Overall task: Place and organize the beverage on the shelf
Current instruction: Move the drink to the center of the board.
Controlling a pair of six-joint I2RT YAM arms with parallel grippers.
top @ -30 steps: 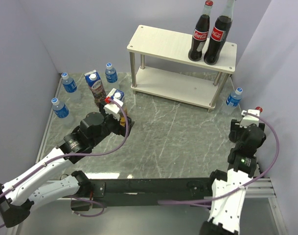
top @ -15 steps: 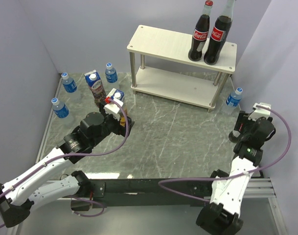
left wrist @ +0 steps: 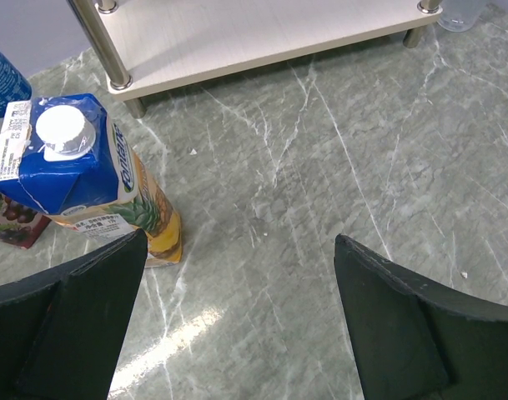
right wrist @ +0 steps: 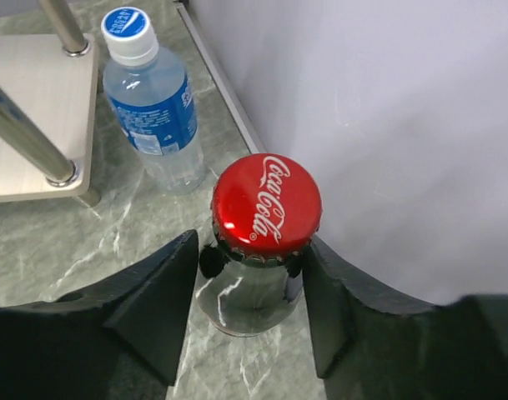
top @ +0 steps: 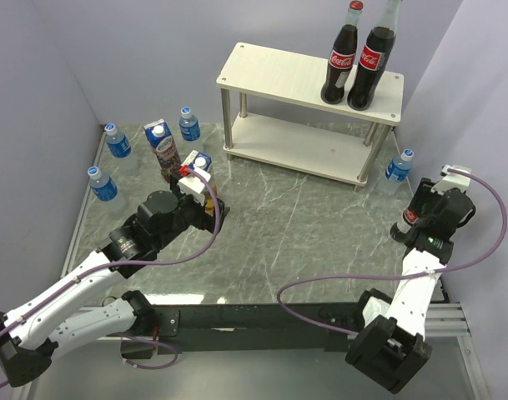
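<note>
Right of the shelf (top: 270, 71), right gripper (right wrist: 252, 258) has swung outward; jaws now closing on 1 Coca-Cola bottle (right wrist: 266, 204) at the neck, so pickup is likely beginning. Left gripper (left wrist: 241, 250) jaws spread.

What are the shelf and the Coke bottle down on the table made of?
The shelf looks like pale wood or wood-look laminate, matte, with faint grain lines; its legs seem metal, round and shiny. The Coke bottle is probably glass: clear, glossy neck with glints. Its red cap looks like painted metal, crimped at the rim.
</note>
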